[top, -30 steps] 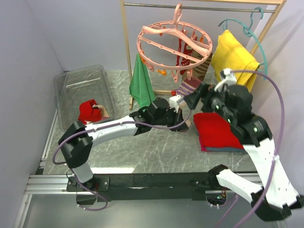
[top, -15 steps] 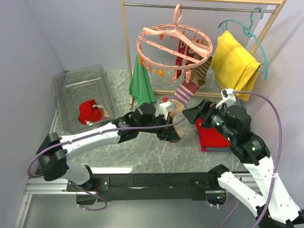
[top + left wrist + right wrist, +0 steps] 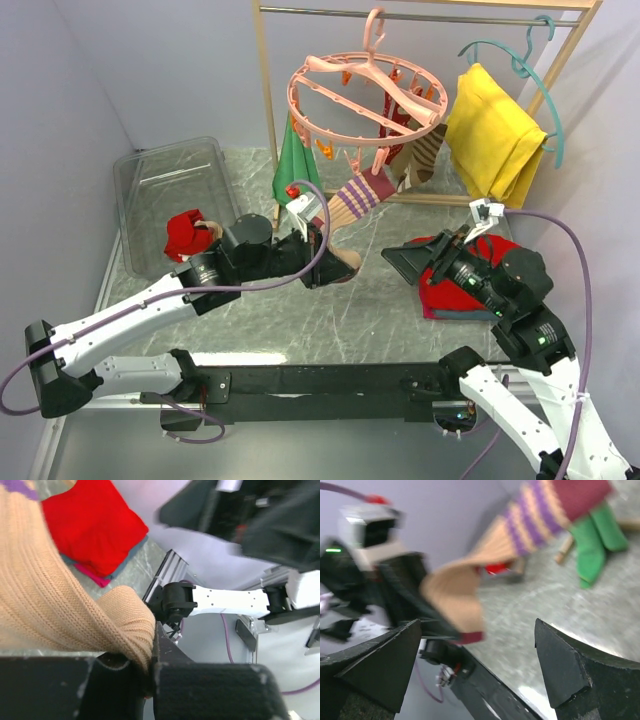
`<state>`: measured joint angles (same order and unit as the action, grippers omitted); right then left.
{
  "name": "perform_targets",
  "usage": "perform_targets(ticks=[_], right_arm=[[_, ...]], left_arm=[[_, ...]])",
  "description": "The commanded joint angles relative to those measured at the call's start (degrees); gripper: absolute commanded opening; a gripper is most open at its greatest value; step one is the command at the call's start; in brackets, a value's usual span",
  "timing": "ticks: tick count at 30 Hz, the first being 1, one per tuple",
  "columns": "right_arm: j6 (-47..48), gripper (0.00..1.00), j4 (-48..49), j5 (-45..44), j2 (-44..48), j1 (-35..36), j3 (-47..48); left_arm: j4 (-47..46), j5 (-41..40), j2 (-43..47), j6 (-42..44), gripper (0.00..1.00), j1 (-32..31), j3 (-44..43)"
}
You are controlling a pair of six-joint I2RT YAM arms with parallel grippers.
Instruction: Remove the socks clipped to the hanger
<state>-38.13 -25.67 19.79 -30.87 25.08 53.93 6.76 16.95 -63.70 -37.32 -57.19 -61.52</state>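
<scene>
One tan-brown sock with purple-striped cuff (image 3: 352, 203), toe pinched by the left gripper (image 3: 325, 265), stretches from the round salmon-pink plastic hanger (image 3: 296, 95); a steady pull away should unclip it, while the right gripper (image 3: 408, 262) gapes wide.

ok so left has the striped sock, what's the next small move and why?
Probably tug the left gripper down toward the bin. It is shut on the tan sock at its toe, the sock stretches up to the hanger, and its cuff looks pegged there; a short pull should free it.
</scene>
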Motion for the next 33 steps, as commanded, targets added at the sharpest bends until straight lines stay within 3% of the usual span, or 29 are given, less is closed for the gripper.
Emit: perform_targets(ticks=[1,5,12,15,23,33], right_arm=[[-1.42,1.00,7.31,1.69,1.69,-0.21,3.02],[-4.13,1.00,8.61,-5.35,3.62,-0.21,-0.04],[-9.59,1.00,23.01,-15.56,1.79,-0.38,-10.86],[-8.11,1.00,31.98,-12.17,-2.95,-1.09,-12.71],[5.50,1.00,39.73,-9.95,-13.58,-1.17,-5.86],[12.02,1.00,33.15,-4.67,-27.74,-1.35,9.52]], left_arm=[[0.97,-3.59,0.42,-0.56,0.10,-0.12,-0.62],[2.80,-4.56,3.40,-0.74,0.12,-0.12,-0.45],[4.49,-5.70,8.06,-1.87,0.13,-0.12,-0.10],[4.83,-5.96,8.86,-2.40,0.13,-0.03,0.08],[4.40,-6.58,9.82,-3.63,0.13,-0.12,1.22],[2.64,-5.08,8.86,-5.22,0.13,-0.12,2.19]])
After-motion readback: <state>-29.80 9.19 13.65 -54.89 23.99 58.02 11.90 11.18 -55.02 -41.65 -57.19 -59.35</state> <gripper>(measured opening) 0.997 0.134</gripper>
